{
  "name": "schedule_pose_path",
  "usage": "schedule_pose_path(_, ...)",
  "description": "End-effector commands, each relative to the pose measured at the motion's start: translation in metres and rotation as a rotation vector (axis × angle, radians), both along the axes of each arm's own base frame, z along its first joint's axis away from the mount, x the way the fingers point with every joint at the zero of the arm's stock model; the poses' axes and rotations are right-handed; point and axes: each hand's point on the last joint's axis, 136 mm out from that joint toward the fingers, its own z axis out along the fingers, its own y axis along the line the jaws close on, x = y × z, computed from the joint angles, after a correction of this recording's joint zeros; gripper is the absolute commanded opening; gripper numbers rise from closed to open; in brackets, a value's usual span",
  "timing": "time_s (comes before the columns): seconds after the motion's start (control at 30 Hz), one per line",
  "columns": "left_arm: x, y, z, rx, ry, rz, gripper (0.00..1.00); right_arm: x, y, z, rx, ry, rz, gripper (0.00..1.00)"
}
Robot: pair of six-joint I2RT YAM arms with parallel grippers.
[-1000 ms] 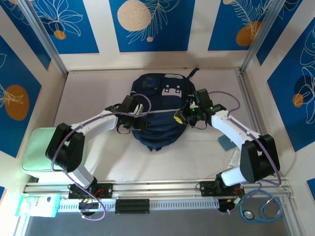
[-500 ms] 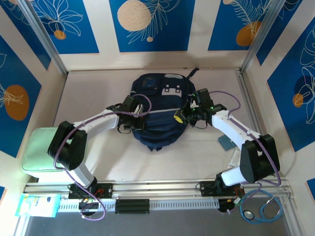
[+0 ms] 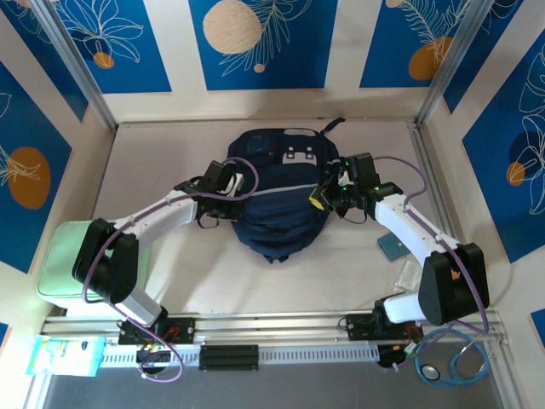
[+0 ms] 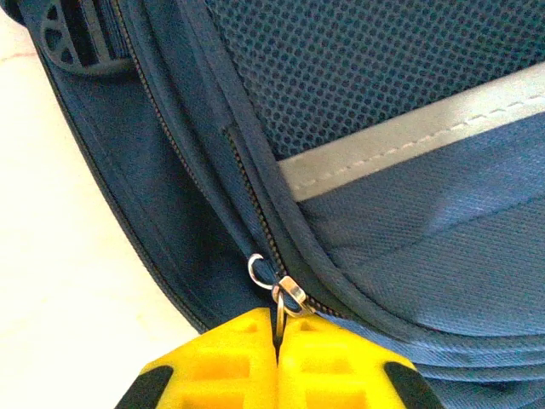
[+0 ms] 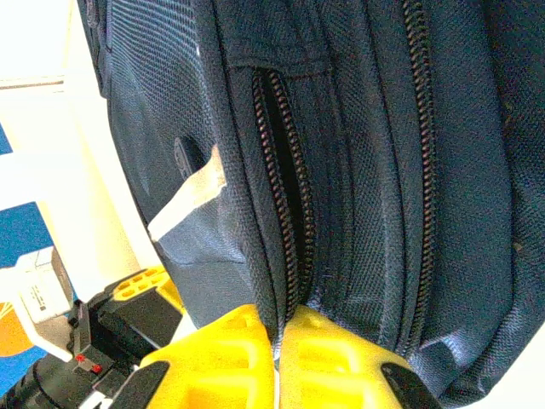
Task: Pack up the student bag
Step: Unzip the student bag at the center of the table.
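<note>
The student bag (image 3: 277,200), a dark navy backpack with a pale stripe, lies in the middle of the table between both arms. My left gripper (image 3: 233,191) is at its left side. In the left wrist view the yellow fingers (image 4: 223,362) of the left gripper (image 4: 277,331) are shut on the metal ring of a zipper pull (image 4: 288,296). My right gripper (image 3: 323,198) is at the bag's right side. In the right wrist view the right gripper (image 5: 278,328) is shut on the bag's fabric, at the near end of a partly open zipper (image 5: 285,230).
A pale green box (image 3: 60,260) sits at the left edge beside the left arm. A small blue item (image 3: 393,247) and a clear packet (image 3: 409,273) lie near the right arm. A stethoscope (image 3: 456,362) and a blue-white packet (image 3: 64,354) rest past the front rail.
The left gripper has closed on the zipper pull and shifted slightly back and left. The right wrist has edged to the right, still pinching the bag's side.
</note>
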Motion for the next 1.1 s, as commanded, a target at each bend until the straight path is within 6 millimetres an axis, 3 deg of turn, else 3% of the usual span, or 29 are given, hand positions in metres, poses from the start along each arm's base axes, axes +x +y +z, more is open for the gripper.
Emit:
schedule_pose_path(0.0, 0.014, 0.03, -0.009, 0.117, -0.018, -0.04, 0.0, 0.003, -0.015, 0.011, -0.03, -0.055, -0.025, 0.06)
schedule_pose_path(0.2, 0.039, 0.014, 0.0, 0.085, -0.095, -0.236, 0.0, 0.001, -0.018, 0.008, -0.033, -0.048, -0.013, 0.06)
schedule_pose_path(0.33, 0.043, 0.002, 0.001, 0.068, -0.096, -0.382, 0.0, -0.001, -0.016, 0.009, -0.021, -0.049, 0.005, 0.06)
schedule_pose_path(0.53, 0.048, 0.01, -0.004, 0.14, -0.059, -0.477, 0.0, -0.005, -0.011, 0.008, -0.006, -0.047, 0.039, 0.06)
schedule_pose_path(0.73, 0.063, 0.025, 0.004, 0.202, -0.096, -0.368, 0.0, -0.006, -0.009, 0.003, -0.004, -0.037, 0.058, 0.06)
schedule_pose_path(0.83, 0.055, 0.036, 0.015, 0.214, -0.134, -0.313, 0.0, -0.005, -0.009, 0.001, -0.007, -0.033, 0.065, 0.06)
schedule_pose_path(1.07, 0.0, 0.05, 0.043, 0.118, -0.154, -0.22, 0.0, 0.005, -0.005, -0.006, -0.009, -0.012, 0.081, 0.06)
